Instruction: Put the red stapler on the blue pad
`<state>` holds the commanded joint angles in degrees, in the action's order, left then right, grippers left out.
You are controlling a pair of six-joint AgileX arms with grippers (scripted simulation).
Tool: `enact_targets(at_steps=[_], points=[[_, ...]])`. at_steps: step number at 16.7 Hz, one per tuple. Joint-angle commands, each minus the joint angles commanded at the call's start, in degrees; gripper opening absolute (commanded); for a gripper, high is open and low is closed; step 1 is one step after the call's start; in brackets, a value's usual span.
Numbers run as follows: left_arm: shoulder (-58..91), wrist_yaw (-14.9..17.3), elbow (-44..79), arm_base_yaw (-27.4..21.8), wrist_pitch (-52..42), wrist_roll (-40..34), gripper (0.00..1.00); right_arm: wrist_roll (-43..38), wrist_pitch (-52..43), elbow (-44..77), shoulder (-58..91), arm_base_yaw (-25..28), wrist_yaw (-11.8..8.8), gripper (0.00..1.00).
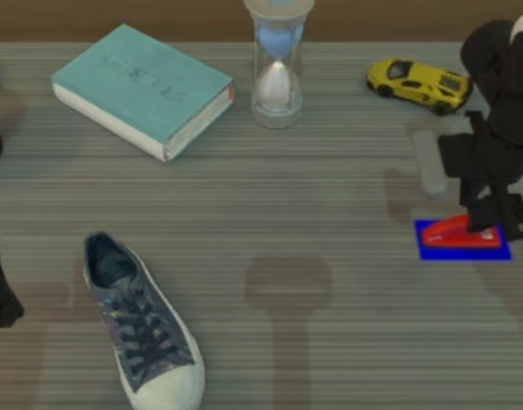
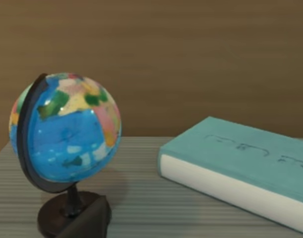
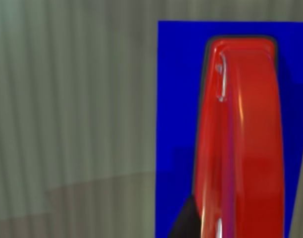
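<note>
While the right gripper (image 1: 486, 224) hangs over the right side of the table (image 1: 330, 188), the stapler (image 1: 461, 232) lies flat along the pad (image 1: 432, 249), inside its edges on the sides that show.

Item, stapler: red and glossy. In the right wrist view it (image 3: 240, 144) runs lengthwise down the pad (image 3: 178, 99), with blue showing beside it and past its rounded end.

Item, right gripper: directly over the stapler's far end. A dark finger tip (image 3: 187, 220) sits against the red body, but whether the claw pinches the stapler or stands spread around it cannot be told.

Item, left arm: parked at the table's left edge; a dark finger of its claw is in view. Its wrist camera faces a globe (image 2: 65, 134) and a teal book (image 2: 240, 168).

Item, bystanders: hourglass (image 1: 277, 64), yellow car (image 1: 418, 84), sneaker (image 1: 142, 320), all well apart from the pad.

Step in hand, by judgement: placing, at or near release. Next move calls for spreading the fingers if they grip, then a straight lift clear, so the stapler is not dragged off the pad.
</note>
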<state>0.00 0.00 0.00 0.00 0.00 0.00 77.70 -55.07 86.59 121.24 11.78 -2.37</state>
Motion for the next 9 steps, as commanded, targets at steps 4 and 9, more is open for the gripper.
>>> enact_targets(at_steps=[4,9], points=[[0.0,0.0,0.0,0.0,0.0,0.0,1.0,0.0,0.0,0.0,0.0,0.0,0.0,1.0],[0.0,0.0,0.0,0.0,0.0,0.0,1.0,0.0,0.0,0.0,0.0,0.0,0.0,1.0]])
